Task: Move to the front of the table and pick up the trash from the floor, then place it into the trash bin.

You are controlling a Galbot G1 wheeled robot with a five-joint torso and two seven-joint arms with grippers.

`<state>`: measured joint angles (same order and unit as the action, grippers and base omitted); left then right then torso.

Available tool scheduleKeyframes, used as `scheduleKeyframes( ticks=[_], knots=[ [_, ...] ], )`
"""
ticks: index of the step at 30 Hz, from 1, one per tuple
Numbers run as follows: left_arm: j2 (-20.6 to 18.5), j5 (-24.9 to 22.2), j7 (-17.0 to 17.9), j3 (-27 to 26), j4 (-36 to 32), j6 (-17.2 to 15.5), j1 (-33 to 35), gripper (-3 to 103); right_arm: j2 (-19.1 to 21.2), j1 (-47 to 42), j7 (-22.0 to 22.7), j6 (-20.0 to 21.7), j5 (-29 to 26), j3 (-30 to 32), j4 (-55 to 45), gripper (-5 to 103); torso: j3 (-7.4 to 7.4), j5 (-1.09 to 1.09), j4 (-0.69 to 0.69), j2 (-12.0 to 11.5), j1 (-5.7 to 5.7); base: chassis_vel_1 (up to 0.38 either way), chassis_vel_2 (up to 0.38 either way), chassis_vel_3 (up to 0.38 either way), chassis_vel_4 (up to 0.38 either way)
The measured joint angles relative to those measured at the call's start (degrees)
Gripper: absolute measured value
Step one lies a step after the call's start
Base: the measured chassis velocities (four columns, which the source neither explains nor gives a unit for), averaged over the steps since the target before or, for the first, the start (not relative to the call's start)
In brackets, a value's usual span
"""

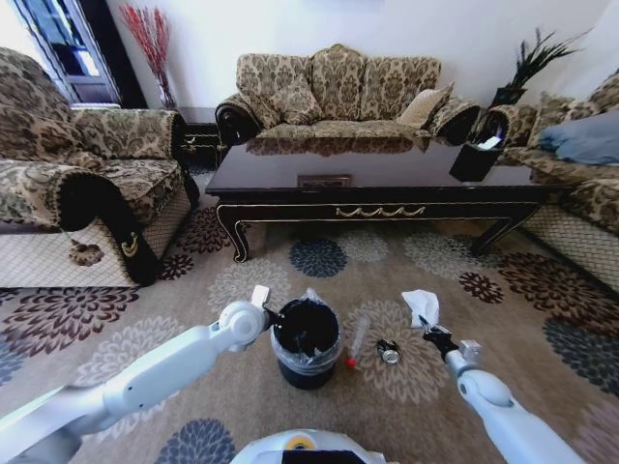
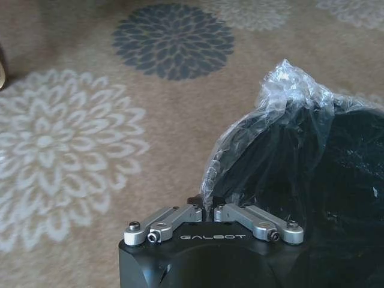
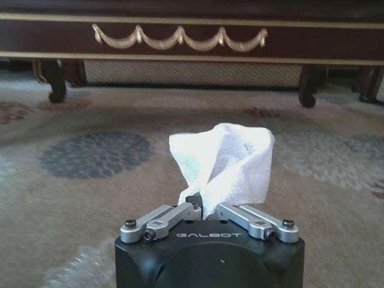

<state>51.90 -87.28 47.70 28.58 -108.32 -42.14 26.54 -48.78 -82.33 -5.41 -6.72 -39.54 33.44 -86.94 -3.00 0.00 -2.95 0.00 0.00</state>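
On the left of the head view, the left gripper point(image 1: 274, 314) reaches in from the robot's left and sits at the rim of the trash bin point(image 1: 306, 340), which stands on the floor point(image 1: 222, 280) in front of the table point(image 1: 377, 179). In the left wrist view its fingers are drawn together, pinching the edge of the thin liner bag point(image 2: 288, 90) that rises in a crinkled peak above the black bin point(image 2: 336, 180).

Just right of the bin, a clear tube with a red cap point(image 1: 357, 343) lies on the carpet, and beside it a small crushed can point(image 1: 388, 352).

Further right, the right gripper point(image 1: 426, 327) holds the crumpled white paper point(image 1: 420, 305). In the right wrist view the fingers are closed on the paper's point(image 3: 225, 162) lower end, so it stands up out of the gripper point(image 3: 201, 207), clear of the carpet, with the table's gold-scrolled front edge point(image 3: 180, 37) beyond.
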Motion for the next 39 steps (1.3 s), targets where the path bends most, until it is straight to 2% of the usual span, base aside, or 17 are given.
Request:
scheduleKeyframes(
  ticks=[11, 19, 24, 29, 35, 39],
  knots=[
    [3.8, -0.6, 0.5, 4.4, 2.6, 0.0, -4.3, 3, -0.1, -11.6, 0.0, -0.3, 0.8, 8.3, -15.5, 0, 0.0, 0.0, 0.01, 0.0, 0.0, 0.0, 0.0, 0.0, 0.0],
    [8.1, -0.4, 0.8, 6.6, 5.7, 0.0, -7.0, 3, -2.1, -22.6, -0.1, -0.7, 5.4, 14.2, -29.9, 0, 0.0, -0.02, 0.0, 0.0, 0.0, 0.0, 0.0, 0.0, 0.0],
    [10.0, -0.5, 0.9, 9.2, 7.5, 0.0, -9.4, 3, -3.5, -25.9, 0.2, -0.1, 7.0, 14.0, -37.6, 0, 0.0, -0.01, 0.0, 0.0, 0.0, 0.0, 0.0, 0.0, 0.0],
    [12.0, -0.3, 0.9, 12.3, 8.9, 0.0, -11.1, 3, -4.4, -26.4, 0.9, 0.7, 8.9, 11.7, -41.3, 0, 0.0, -0.01, 0.01, 0.0, 0.0, 0.0, 0.0, 0.0, 0.0],
    [13.9, -0.3, 1.4, 13.1, 9.4, 0.0, -11.7, 3, -5.1, -27.2, 1.0, 1.0, 11.3, 9.2, -43.2, 0, 0.0, 0.0, -0.01, 0.0, 0.0, 0.0, 0.0, 0.0, 0.0],
    [14.8, -0.6, 1.5, 13.5, 10.1, 0.0, -12.0, 3, -5.6, -27.9, 2.7, 2.3, 15.9, 5.0, -44.1, 0, 0.0, -0.01, -0.01, 0.0, 0.0, 0.0, 0.0, 0.0, 0.0]
  ],
)
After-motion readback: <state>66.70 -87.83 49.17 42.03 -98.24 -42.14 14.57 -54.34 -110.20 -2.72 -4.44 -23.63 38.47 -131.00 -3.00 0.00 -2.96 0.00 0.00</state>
